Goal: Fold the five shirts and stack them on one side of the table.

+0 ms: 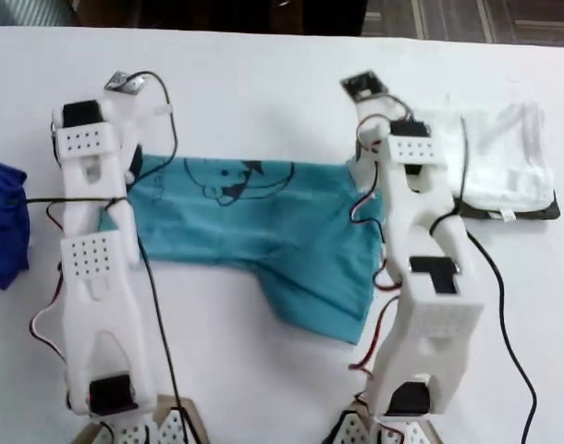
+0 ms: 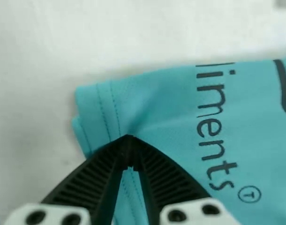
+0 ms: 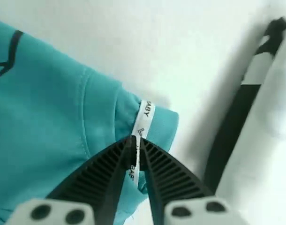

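the teal shirt (image 1: 263, 222) lies flat in the middle of the white table (image 1: 263, 83), spread sideways between the two arms, with its printed side up and one part hanging down toward the arm bases. the left gripper (image 2: 129, 140) sits at the shirt's left end, its jaws closed tight, with the stitched hem pinched and puckering at the tips. the right gripper (image 3: 133, 140) is at the opposite end, jaws likewise closed, nipping the edge of the cloth together with the white label (image 3: 144, 117) sewn there. just beyond that end a folded white shirt (image 1: 499, 153) rests on a black shirt (image 1: 513, 215). a blue shirt (image 1: 3, 222) lies bunched at the table's left edge.
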Available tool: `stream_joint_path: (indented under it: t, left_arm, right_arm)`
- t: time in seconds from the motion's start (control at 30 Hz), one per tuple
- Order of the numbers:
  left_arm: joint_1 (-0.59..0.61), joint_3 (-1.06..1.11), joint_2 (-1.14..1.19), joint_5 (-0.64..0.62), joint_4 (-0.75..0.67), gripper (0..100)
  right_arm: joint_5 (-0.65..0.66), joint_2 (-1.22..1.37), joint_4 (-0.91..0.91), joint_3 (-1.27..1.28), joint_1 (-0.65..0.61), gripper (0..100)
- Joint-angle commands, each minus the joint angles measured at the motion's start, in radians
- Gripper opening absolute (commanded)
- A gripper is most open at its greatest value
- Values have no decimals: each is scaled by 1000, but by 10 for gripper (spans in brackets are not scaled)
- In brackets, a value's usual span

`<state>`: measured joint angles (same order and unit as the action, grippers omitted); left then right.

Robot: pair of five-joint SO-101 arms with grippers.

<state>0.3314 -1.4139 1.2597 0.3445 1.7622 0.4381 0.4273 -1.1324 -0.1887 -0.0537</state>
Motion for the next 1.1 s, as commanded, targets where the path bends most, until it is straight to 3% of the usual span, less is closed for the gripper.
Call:
stream_joint_path:
  t: [0.0, 0.3, 0.53, 0.8, 1.07]
  left_arm:
    - [28, 13, -152, -3, 26, 28]
    - [26, 446, -594, -3, 25, 28]
    - [28, 892, -984, -2, -18, 28]
    - [68, 1509, -1158, 5, -407, 28]
    - [115, 1860, -1157, 5, -735, 28]
  right_arm:
    - [-8, -182, -62, -23, -25, 21]
    - [-6, -397, -262, -18, -116, 21]
    - [-6, -538, -274, 195, -208, 21]
    - [0, -719, -58, 592, -236, 21]
    - [0, -733, 312, 934, -242, 21]
